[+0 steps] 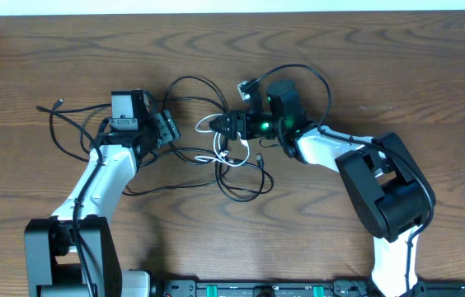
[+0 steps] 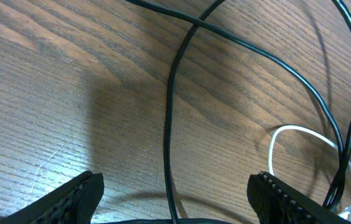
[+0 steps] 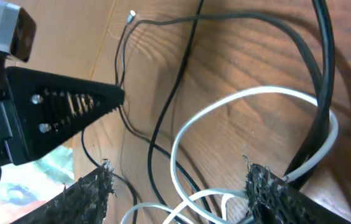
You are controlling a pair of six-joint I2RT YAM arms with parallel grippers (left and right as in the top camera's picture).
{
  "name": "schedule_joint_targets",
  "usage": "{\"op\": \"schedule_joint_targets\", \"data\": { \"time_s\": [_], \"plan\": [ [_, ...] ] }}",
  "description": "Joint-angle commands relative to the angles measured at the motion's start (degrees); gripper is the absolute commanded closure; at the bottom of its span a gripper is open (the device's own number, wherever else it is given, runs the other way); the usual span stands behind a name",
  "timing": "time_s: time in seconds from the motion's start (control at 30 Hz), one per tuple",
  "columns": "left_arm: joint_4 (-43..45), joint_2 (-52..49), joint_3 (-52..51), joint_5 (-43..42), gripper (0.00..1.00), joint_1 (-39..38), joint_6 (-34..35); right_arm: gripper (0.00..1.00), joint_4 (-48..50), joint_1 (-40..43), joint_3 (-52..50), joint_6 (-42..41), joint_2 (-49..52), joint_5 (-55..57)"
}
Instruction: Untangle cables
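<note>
Right pincer (image 3: 178,186): released, jaws apart, set astride the white cable (image 3: 225,102) at the middle of the table (image 1: 397,49), where that cord loops through the black cables (image 1: 191,82). The placement suits a pinch on the white strand so that it can be drawn out of the snarl, though no grip is made yet. Left pincer (image 2: 175,186): released, jaws wide, held low over the wood with one black strand (image 2: 168,112) running between the fingers; judged a ready station for pinning or pulling the dark cord the opposite way. Cables: the tangle lies between the two pincers at the table's centre, with white loops at its heart and black loops spreading far, near and left, one thin end reaching well left. Task status: knot intact, separation not yet begun.
</note>
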State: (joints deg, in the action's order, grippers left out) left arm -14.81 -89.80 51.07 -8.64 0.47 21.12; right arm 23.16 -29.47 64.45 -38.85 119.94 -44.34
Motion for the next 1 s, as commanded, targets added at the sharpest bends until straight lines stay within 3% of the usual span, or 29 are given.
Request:
{"op": "schedule_joint_targets", "data": {
  "time_s": [0.0, 0.27, 0.43, 0.97],
  "plan": [
    [-0.22, -0.57, -0.39, 0.92, 0.21, -0.04, -0.55, 0.32, -1.88, -0.24, 0.33, -0.52, 0.07, -1.66],
    [-0.42, -0.57, -0.39, 0.92, 0.21, -0.04, -0.52, 0.32, -4.48, -0.26, 0.33, -1.88, 0.07, 0.17],
    [-0.39, -0.57, -0.39, 0.72, 0.22, -0.04, -0.52, 0.25, -6.34, -0.26, 0.33, -1.84, 0.07, 2.93],
    [-0.81, -0.57, -0.39, 0.33, 0.21, -0.04, -0.52, 0.28, -1.29, -1.38, 0.33, -1.86, 0.07, 3.37]
  ]
}}
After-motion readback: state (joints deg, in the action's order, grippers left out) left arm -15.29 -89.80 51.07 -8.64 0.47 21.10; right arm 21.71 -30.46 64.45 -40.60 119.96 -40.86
